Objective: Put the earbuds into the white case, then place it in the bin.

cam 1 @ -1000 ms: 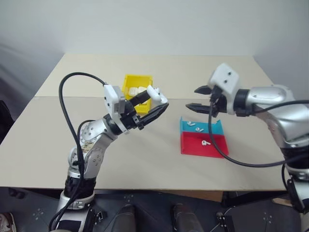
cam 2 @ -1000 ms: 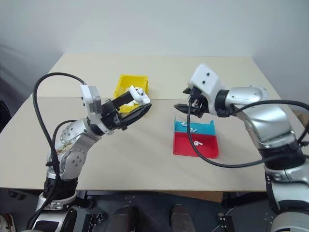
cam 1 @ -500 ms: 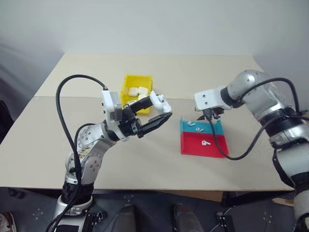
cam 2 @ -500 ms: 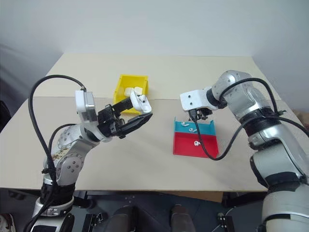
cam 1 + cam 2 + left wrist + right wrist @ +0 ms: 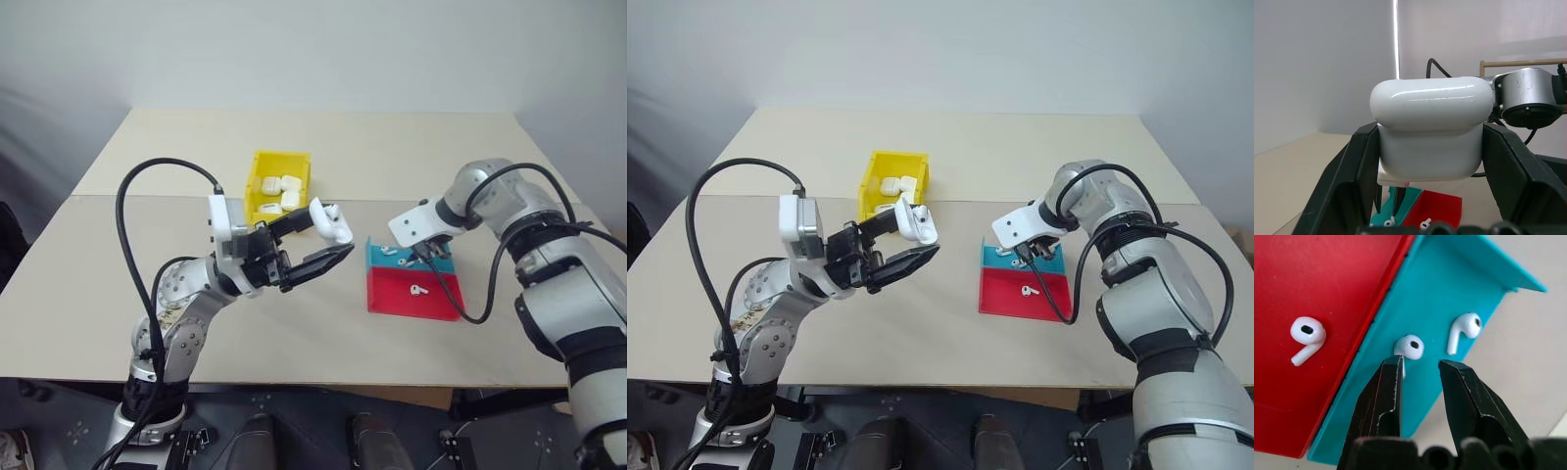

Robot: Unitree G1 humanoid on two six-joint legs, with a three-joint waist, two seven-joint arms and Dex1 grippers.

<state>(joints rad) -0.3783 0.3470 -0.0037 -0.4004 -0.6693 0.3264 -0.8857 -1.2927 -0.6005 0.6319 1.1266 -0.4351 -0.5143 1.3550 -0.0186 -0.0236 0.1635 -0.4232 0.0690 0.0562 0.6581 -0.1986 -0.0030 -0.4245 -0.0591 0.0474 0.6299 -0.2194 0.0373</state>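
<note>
Now an earbud [image 5: 1409, 346] lies just beyond the right pincer [image 5: 1420, 367] tips.

- Even, soft, bright light from above; shadows on the table [image 5: 323, 323] are faint.
- A glare streak crosses the case [image 5: 1432, 125] lid.
- Left wrist view's background is slightly soft.

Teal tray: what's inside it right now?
Two earbuds lie in the teal tray. The right end effector hangs over one; its stem is partly hidden behind a fingertip. A third bud lies in the red tray.
</note>
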